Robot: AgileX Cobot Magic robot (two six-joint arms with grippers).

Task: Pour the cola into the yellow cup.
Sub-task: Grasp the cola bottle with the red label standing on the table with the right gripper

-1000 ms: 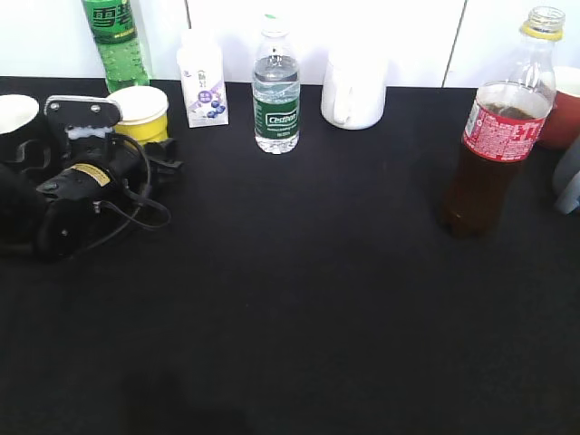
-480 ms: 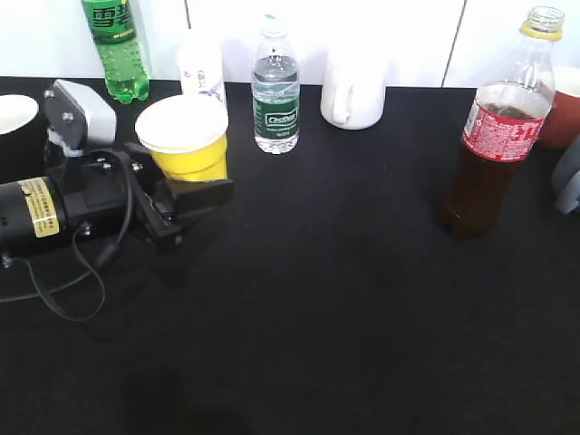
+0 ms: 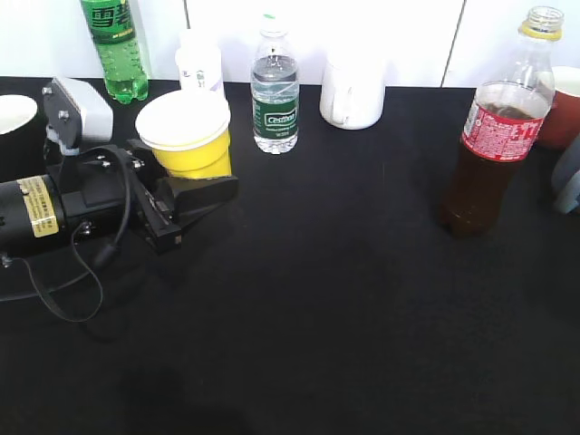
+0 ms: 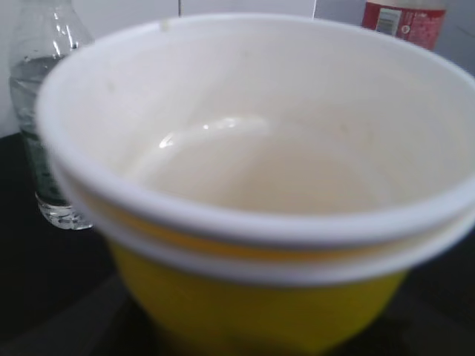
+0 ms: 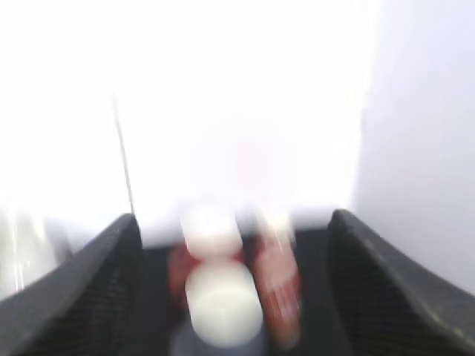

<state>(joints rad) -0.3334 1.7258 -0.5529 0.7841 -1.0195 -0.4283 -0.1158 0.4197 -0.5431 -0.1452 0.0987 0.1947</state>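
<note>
Left gripper [image 3: 195, 186] is gripping the yellow cup [image 3: 188, 136] near the table's back-left corner; the cola [image 3: 497, 127] is standing upright by the right edge, nearer the wide-open, empty right gripper [image 5: 234, 289].

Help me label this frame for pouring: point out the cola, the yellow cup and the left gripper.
cola [image 3: 497, 122]: exterior view, on its red label.
yellow cup [image 3: 195, 156]: exterior view, on its yellow side wall.
left gripper [image 3: 204, 190]: exterior view, between the fingertips under the cup.

Exterior view sharp, evenly lit; white wall [image 3: 408, 36] overexposed, black table [image 3: 317, 317] swallows shadows. Left wrist view soft, yellow cup [image 4: 252, 222] too close for focus. Right wrist view heavily blurred, washed out by backlight glare.
</note>
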